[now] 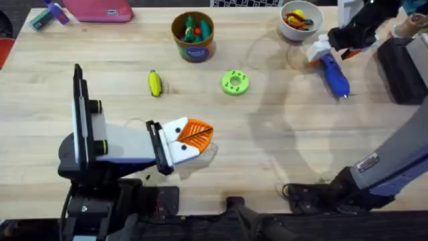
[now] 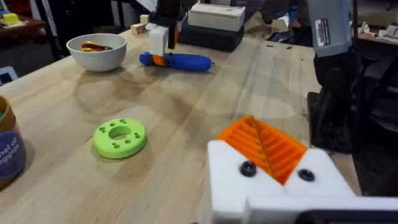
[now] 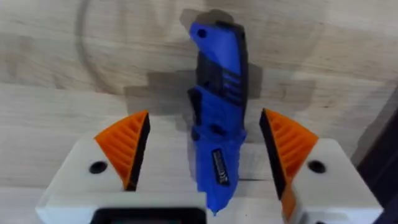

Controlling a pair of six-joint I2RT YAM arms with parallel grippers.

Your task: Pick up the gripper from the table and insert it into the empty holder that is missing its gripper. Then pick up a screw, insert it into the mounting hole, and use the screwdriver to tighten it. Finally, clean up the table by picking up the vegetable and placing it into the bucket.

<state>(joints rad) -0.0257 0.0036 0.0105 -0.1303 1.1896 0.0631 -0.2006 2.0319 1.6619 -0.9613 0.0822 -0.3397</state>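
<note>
A: The right gripper [image 3: 205, 155] hangs over the blue pen-shaped electric screwdriver [image 1: 334, 73], which lies flat on the wooden table [image 1: 281, 154] at about two o'clock in the overhead view. Its orange ribbed pads [image 3: 127, 146] stand spread, one on each side of the blue body, neither touching it.

B: So the risk is the close. The barrel is ribbed in places, and a pinch off its middle could roll or tilt it, leaving the thin metal tip pointing the wrong way.

A: Likely, yes. The white round bowl [image 1: 301, 21] sits near, at about one o'clock, so a sliding tool might knock it.

B: And the left gripper [image 2: 273, 155]?

A: It rests low at about eight o'clock, the orange pads pressed together, nothing held between them. Each white mount shows a dark screw.

B: The small yellow toy vegetable with a green end [image 1: 154, 84]?

A: On the table at ten o'clock, just below the brown-orange cylindrical bucket with a blue label band [image 1: 193, 37] and left of the round green disc [image 1: 235, 82]. Nothing crowds it.
</note>
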